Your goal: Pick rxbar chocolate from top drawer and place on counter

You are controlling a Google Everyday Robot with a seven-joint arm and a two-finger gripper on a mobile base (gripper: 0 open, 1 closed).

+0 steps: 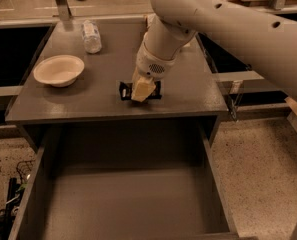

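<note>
The pincer [142, 90] is hanging low over the front middle of the bench [188, 84], at the end of the pale arm [228, 24] that is spanning the upper right of the view. It is sitting right over the rxbar chocolate [124, 91], which is lying flat on the bench near the front edge, its black wrapper showing on either side of the tan pincer tip. Whether the pincer is clamping the bar or only resting above it, I cannot tell. The top drawer [123, 204] is standing pulled out below the bench front, its grey floor and low side walls facing the camera. A pale bowl [59, 70] is sitting on the bench's left part, and a clear bottle [91, 36] is lying at the back left, both well apart from the bar.
</note>
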